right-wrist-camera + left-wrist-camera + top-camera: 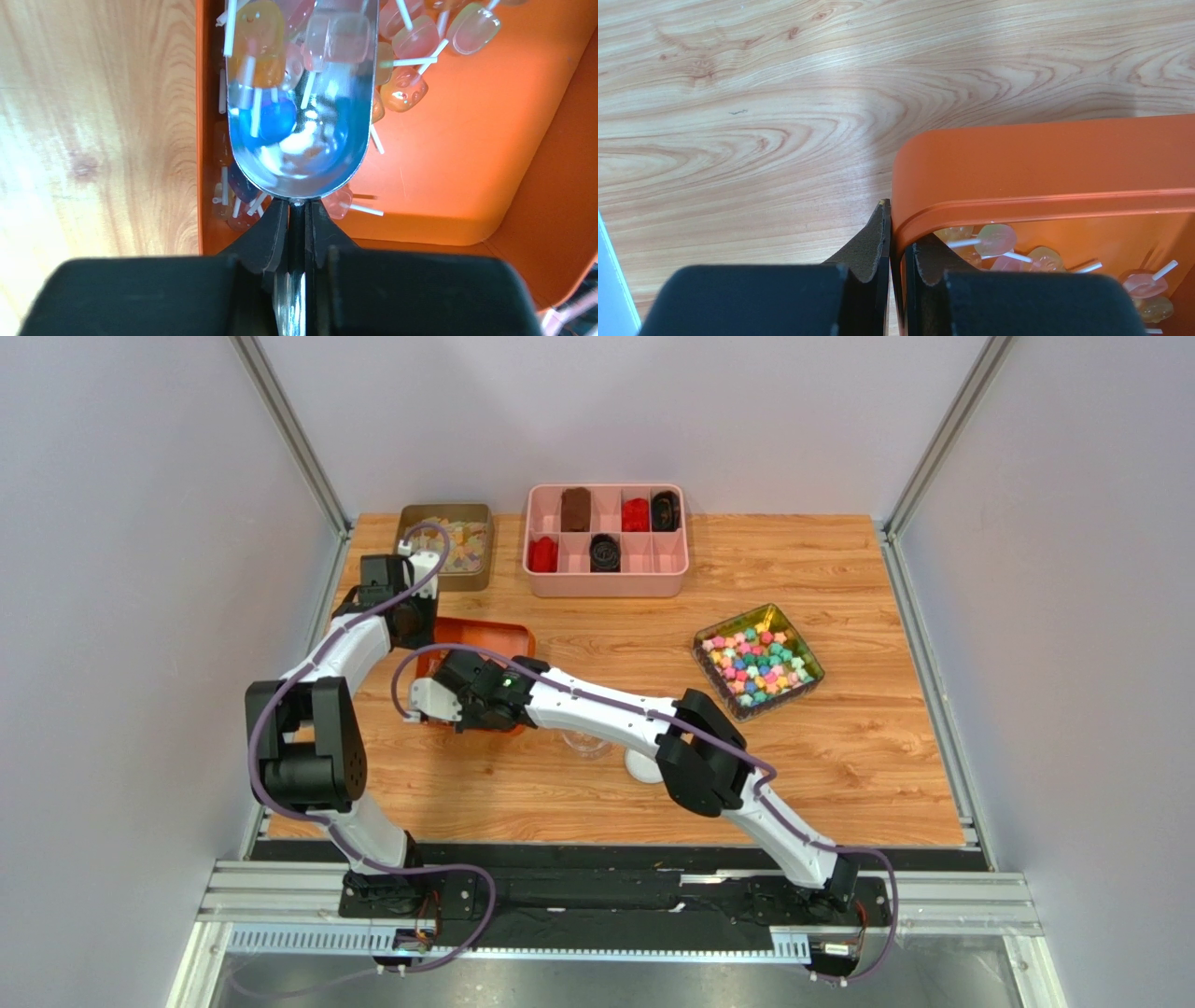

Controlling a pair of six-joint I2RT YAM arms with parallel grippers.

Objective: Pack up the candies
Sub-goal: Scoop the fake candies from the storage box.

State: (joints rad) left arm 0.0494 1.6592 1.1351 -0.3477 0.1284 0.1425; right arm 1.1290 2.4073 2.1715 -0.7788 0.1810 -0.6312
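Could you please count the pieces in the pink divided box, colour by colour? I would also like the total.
In the pink box:
brown piece: 1
red pieces: 2
black pieces: 2
Total: 5

Pink divided box (606,584) stands near a metal tin (446,511).
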